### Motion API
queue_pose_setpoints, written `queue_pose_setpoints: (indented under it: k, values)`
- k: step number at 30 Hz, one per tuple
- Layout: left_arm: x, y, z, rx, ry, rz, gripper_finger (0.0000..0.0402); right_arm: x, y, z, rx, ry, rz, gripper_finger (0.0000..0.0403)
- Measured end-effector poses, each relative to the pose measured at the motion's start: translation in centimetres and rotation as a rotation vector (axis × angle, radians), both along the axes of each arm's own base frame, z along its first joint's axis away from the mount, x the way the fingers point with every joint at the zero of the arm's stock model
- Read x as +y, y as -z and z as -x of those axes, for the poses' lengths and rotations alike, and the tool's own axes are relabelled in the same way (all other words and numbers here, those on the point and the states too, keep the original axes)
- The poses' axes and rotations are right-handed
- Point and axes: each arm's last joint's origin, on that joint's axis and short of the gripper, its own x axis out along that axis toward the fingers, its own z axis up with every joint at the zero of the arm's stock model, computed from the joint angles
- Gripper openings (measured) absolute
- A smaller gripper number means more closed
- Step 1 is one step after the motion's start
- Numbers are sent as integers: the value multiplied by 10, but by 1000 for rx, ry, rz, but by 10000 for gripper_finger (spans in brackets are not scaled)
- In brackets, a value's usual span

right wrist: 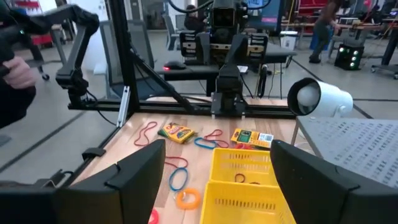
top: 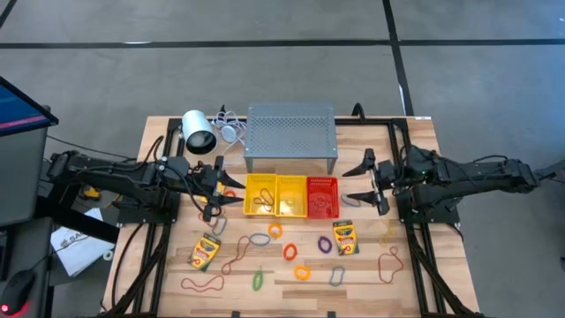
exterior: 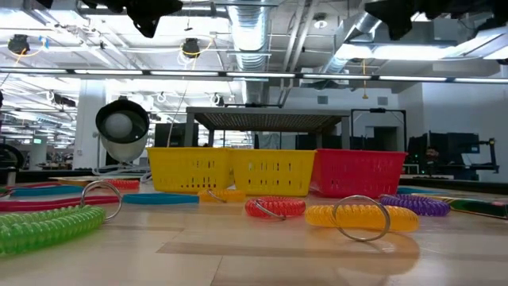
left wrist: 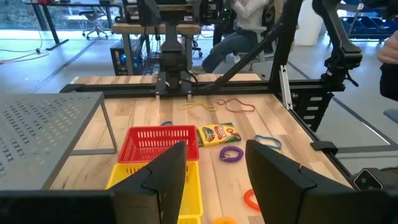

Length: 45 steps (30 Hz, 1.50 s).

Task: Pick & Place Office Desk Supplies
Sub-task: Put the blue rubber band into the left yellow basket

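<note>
Three yellow-and-green crayon boxes lie flat on the table (top: 205,252) (top: 345,237). Around them lie thin reddish rubber bands (top: 201,284) (top: 388,263) and small oval rings, among them an orange ring (top: 289,252), a purple ring (top: 325,245) and a green ring (top: 258,280). My left gripper (top: 212,187) (left wrist: 214,180) hovers open just left of the baskets. My right gripper (top: 369,183) (right wrist: 221,180) hovers open just right of them. Neither touches anything.
Two yellow baskets (top: 262,194) (top: 291,195) and a red basket (top: 322,196) stand in a row at the table's middle; a reddish band lies in one yellow basket (right wrist: 245,179). Behind them stand the grey perforated stand (top: 291,134) and the white lamp (top: 199,132).
</note>
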Motion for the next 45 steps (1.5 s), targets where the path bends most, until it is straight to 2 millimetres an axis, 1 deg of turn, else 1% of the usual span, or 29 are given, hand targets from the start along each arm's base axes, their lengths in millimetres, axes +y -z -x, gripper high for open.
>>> queue_pose_setpoints:
  k: [3, 7, 10, 13, 15, 18, 22, 25, 33, 39, 45]
  values:
    - [0, -2, 2, -13, 11, -2, 163, 0, 1, 8, -5, -2, -13, 286]
    - [0, 1, 3, -11, 12, -3, 163, 0, 9, 15, -1, 0, -38, 286]
    - [0, 16, 6, -10, 12, -1, 163, 0, 19, 19, 44, 4, -68, 286]
    - [1, 28, 11, -60, 7, 33, 163, 0, 24, 20, 73, 10, -110, 286]
    - [1, 34, 16, -93, 5, 56, 163, 0, 28, 21, 119, 21, -133, 286]
    - [2, 41, 22, -101, 5, 77, 163, -2, 39, 23, 236, 102, -175, 286]
    - [2, 40, 28, -130, 1, 113, 163, -5, 56, 25, 410, 241, -220, 286]
    - [2, 40, 28, -133, 0, 119, 163, -6, 65, 26, 505, 289, -268, 286]
    - [2, 41, 27, -125, -4, 120, 163, -6, 85, 8, 678, 395, -349, 286]
    - [2, 42, 26, -117, -5, 119, 163, -7, 107, -6, 831, 515, -325, 286]
    - [2, 42, 26, -114, -4, 119, 163, -8, 126, -16, 948, 593, -301, 286]
